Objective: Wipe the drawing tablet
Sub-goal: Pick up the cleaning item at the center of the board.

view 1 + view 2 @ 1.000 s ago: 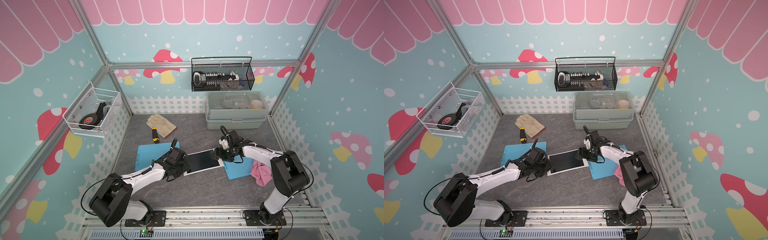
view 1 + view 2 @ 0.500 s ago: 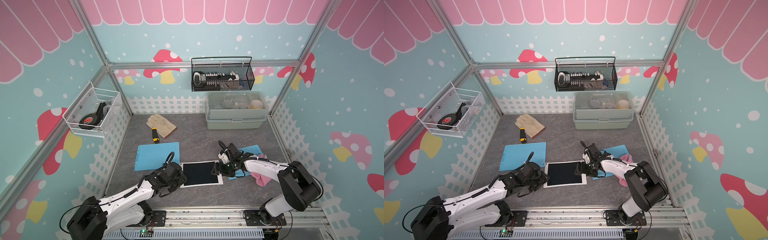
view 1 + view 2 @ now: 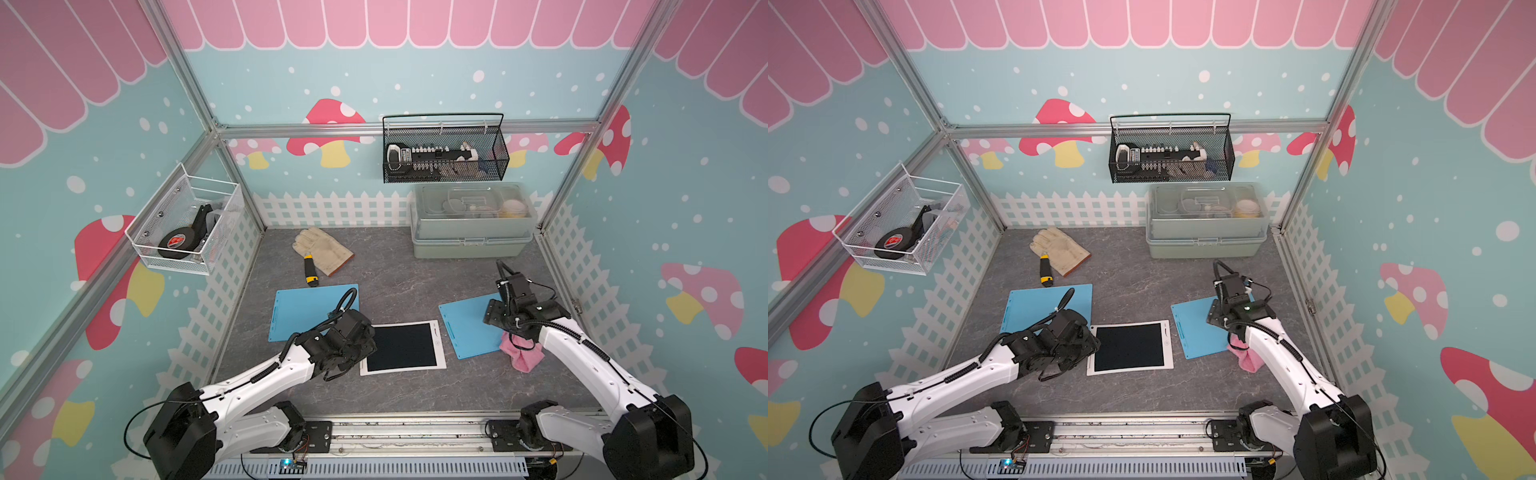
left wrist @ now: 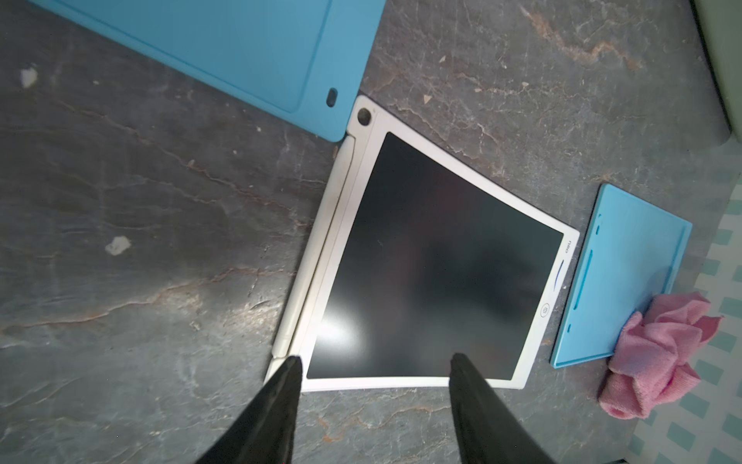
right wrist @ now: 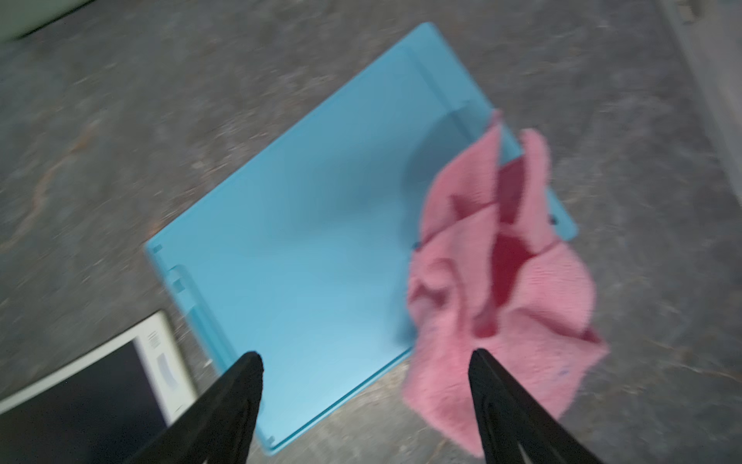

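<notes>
Drawing tablet (image 3: 402,348) lies flat on bench (image 3: 415,278), near middle, dark glossy screen up, white frame around. Judged thin, stiff, light and slick. It will likely skid when rubbed, so pin it by the white frame edge, off the glass. Left jaws spread, empty, at tablet's left side; can't tell if touching. Blue cover (image 3: 309,309) sits far-left, its corner just beside tablet's far-left corner. Second blue cover (image 3: 467,328) just right of tablet. Pink cloth (image 3: 524,356) crumpled on that cover's near-right corner; soft, so grab a raised fold. Right jaws spread, empty, over second cover beside cloth. Glove (image 3: 322,249) and grey box (image 3: 471,232) far back.
</notes>
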Motion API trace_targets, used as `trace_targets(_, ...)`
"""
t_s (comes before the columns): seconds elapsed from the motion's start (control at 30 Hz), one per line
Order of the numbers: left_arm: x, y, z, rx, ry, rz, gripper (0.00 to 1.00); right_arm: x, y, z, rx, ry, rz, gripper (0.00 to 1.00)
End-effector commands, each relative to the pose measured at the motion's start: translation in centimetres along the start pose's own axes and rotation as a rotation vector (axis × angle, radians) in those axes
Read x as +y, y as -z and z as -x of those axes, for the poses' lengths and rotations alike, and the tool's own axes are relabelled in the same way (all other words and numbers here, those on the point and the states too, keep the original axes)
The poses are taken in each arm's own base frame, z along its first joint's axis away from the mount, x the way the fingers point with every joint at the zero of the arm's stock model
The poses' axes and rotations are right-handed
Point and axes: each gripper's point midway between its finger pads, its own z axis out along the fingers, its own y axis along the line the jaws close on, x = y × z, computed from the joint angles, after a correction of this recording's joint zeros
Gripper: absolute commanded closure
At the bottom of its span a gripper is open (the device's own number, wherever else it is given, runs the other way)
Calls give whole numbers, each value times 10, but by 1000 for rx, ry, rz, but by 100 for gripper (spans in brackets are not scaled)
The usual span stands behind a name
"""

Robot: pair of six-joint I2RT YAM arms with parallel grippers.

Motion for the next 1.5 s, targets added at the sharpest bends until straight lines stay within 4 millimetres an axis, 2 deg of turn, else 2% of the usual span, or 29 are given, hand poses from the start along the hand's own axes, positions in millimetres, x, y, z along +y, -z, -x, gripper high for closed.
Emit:
trace_targets(0.0, 2, -1, 8, -5, -38, 43, 40, -46, -26, -22, 137, -63, -154, 18)
trace_targets(0.1, 1, -3, 23, 0, -11, 33, 39, -50, -48, -24, 204, -72, -166, 18)
trace_targets(0.2, -5, -4, 42, 13, -3, 22, 39, -55, -68, -39, 293, -95, -180, 26)
trace_targets(0.23, -10, -5, 47, 14, -10, 22, 39, -57, -73, -44, 315, -113, -178, 34)
trace_targets(0.27, -14, -6, 51, 16, -16, 20, 39, -58, -77, -47, 324, -129, -170, 49)
trace_targets(0.33, -26, -12, 59, 23, -30, 20, 41, -59, -79, -47, 314, -158, -159, 89)
trace_targets(0.37, -31, -16, 61, 30, -34, 20, 41, -59, -76, -44, 294, -164, -153, 99)
trace_targets(0.5, -56, -36, 73, 38, -32, -4, 43, -60, -57, -24, 190, -171, -135, 100)
trace_targets(0.63, -74, -64, 79, 70, -48, 2, 43, -56, -27, -8, 104, -150, -92, 100)
trace_targets(0.73, -77, -82, 79, 94, -66, 31, 43, -38, -5, 0, 54, -107, -28, 100)
trace_targets(0.83, -67, -85, 78, 91, -66, 79, 44, 0, 21, 9, -57, -3, 88, 100)
trace_targets(0.9, -64, -70, 81, 52, -70, 80, 44, 32, 39, 8, -121, 108, 163, 100)
trace_targets(0.97, -56, -51, 82, 19, -78, 102, 45, 62, 47, -2, -156, 196, 240, 100)
trace_targets(1.03, -38, -31, 78, 9, -86, 157, 47, 88, 51, -13, -197, 259, 311, 100)
trace_targets(1.13, -9, -16, 62, 26, -128, 225, 49, 119, 57, -26, -288, 342, 380, 100)
trace_targets(1.3, 25, -22, 37, 61, -179, 277, 60, 172, 67, -46, -418, 453, 521, 100)
trace_targets(1.4, 25, -31, 27, 67, -208, 234, 60, 192, 59, -60, -418, 482, 562, 100)
trace_targets(1.47, 30, -33, 25, 68, -216, 253, 61, 197, 51, -66, -417, 484, 561, 100)
